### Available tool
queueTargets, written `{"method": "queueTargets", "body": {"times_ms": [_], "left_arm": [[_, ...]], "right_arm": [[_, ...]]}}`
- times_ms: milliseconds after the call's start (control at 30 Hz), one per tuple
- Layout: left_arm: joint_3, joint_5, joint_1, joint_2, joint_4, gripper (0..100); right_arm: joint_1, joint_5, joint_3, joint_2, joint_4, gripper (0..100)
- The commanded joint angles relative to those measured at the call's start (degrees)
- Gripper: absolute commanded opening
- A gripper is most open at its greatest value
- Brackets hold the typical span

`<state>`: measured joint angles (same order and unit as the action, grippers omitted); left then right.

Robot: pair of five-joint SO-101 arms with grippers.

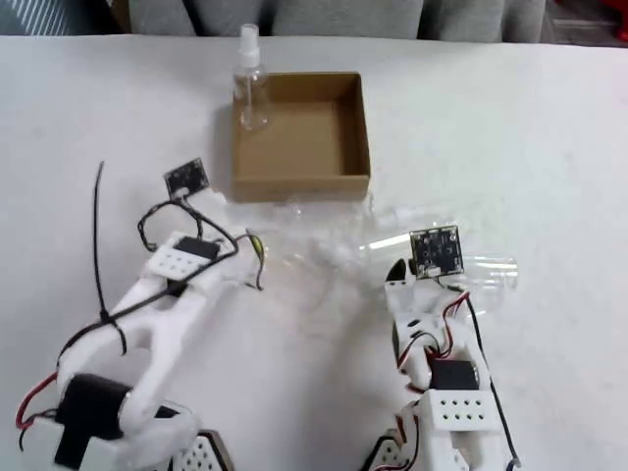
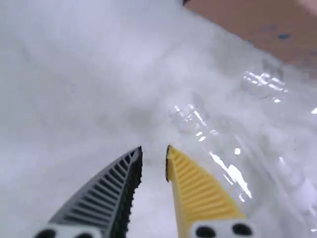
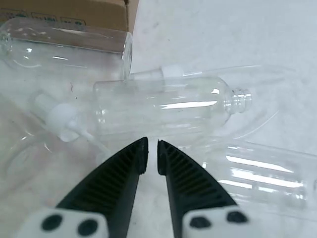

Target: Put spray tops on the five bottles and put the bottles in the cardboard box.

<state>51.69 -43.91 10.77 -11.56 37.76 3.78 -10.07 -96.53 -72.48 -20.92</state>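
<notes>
Cardboard box (image 1: pixel 299 184): sits open at the far middle of the white table (image 1: pixel 510 118).
Capped bottle (image 1: pixel 250 83): stands upright in the box's far left corner with its spray top on.
Loose bottles (image 1: pixel 442 270): clear, lying on their sides on the table just near the box, between the two arms.
Uncapped bottle (image 3: pixel 163 106): lies on its side with a bare threaded neck, just beyond the right gripper's tips. Another bottle lies farther off by the box wall, and a third lies nearer, to one side.
Loose spray top (image 3: pixel 62 119): white, lying on the table with its thin tube beside the uncapped bottle.
Left gripper (image 2: pixel 153 151): low over the table at the left edge of the bottle pile. There is a narrow gap between the grey and yellow fingers with nothing in it, and a clear bottle lies just beyond the yellow one.
Right gripper (image 3: pixel 152 144): low over the table at the near side of the pile. The black fingers are almost together, with a mere slit between them, holding nothing.
</notes>
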Motion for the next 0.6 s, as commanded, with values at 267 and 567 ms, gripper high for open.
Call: {"method": "queueTargets", "body": {"times_ms": [267,567], "left_arm": [[3.5,-2.5,12.0,-23.2,6.6,11],[7.9,-6.9,5.7,-23.1,-1.1,11]], "right_arm": [[-0.2,-0.8,-0.4,0.1,-0.2,1.7],[-0.2,-0.8,-0.4,0.2,-0.3,1.7]]}}
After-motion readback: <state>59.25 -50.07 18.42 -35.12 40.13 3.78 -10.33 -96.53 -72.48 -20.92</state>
